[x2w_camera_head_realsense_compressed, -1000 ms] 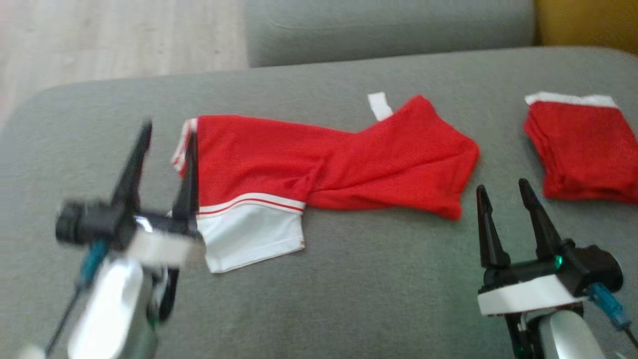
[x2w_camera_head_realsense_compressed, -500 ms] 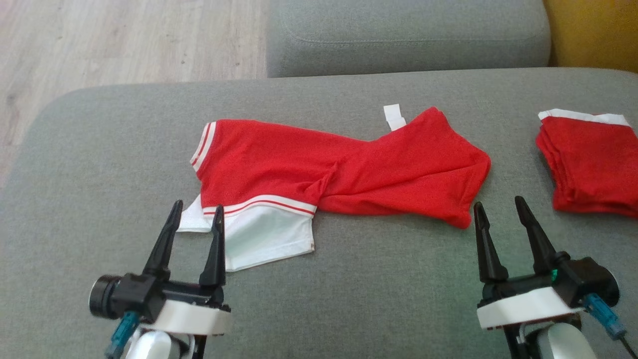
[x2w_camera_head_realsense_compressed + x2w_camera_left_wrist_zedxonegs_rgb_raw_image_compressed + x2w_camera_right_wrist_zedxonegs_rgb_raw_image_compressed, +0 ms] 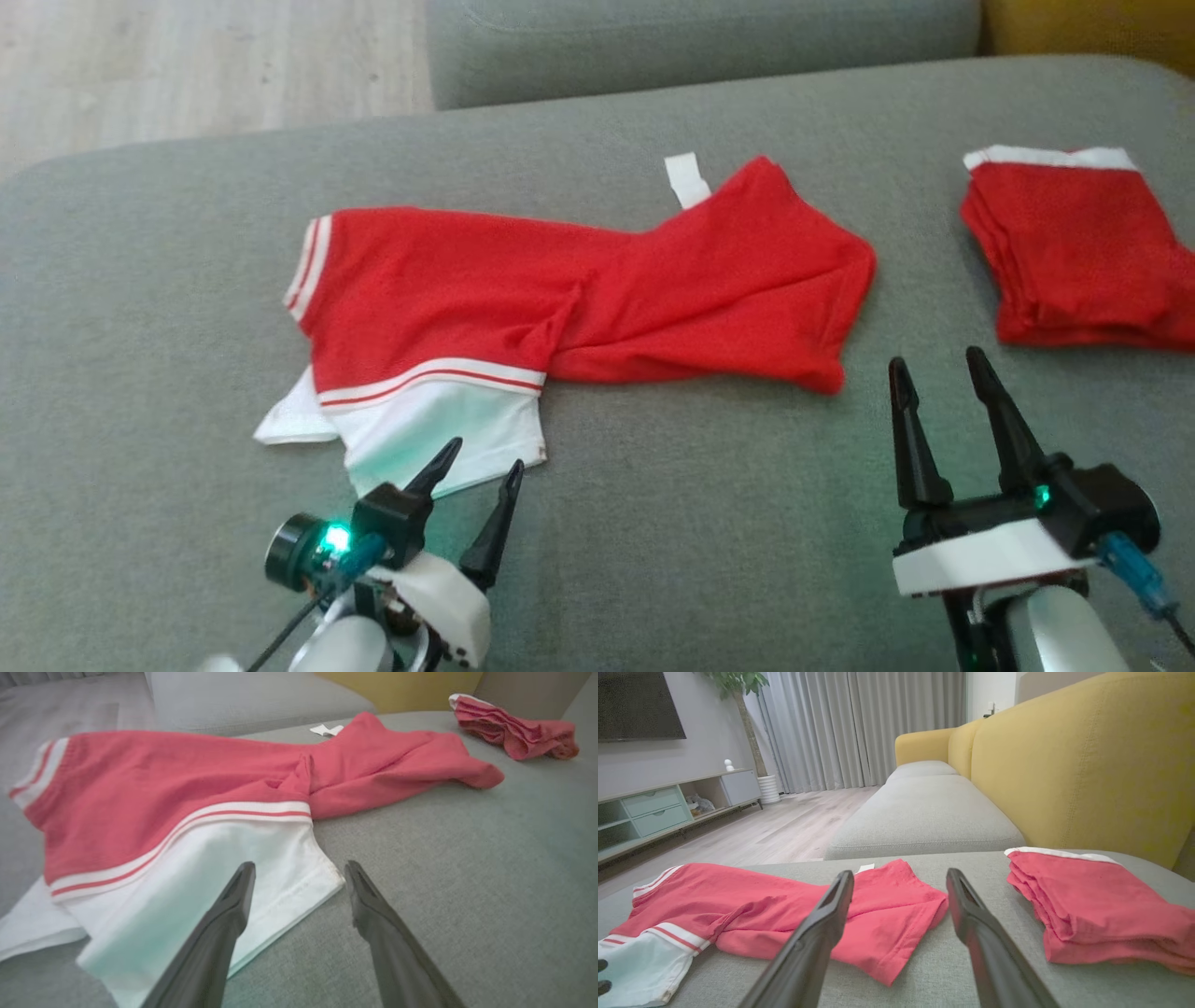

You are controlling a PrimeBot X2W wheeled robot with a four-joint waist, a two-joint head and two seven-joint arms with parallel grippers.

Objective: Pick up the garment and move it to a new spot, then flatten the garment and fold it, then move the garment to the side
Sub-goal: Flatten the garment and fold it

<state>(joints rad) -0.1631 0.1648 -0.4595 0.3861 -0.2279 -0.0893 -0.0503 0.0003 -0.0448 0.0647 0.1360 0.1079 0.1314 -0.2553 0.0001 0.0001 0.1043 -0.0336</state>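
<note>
The garment (image 3: 579,299) is lying limp, probably light, likely pinching best at its white hem (image 3: 439,429). Left gripper (image 3: 486,453) and right gripper (image 3: 936,358) are gaping, empty.

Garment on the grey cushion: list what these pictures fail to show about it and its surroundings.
- garment: underside and the layers inside the middle twist, hidden by its own cloth.
- white tag: any print is too small to read, head view.
- folded red stack: right end cut off by the head view's edge.
- left gripper: whether it touches the white hem; its own finger covers the spot, left wrist view.
</note>
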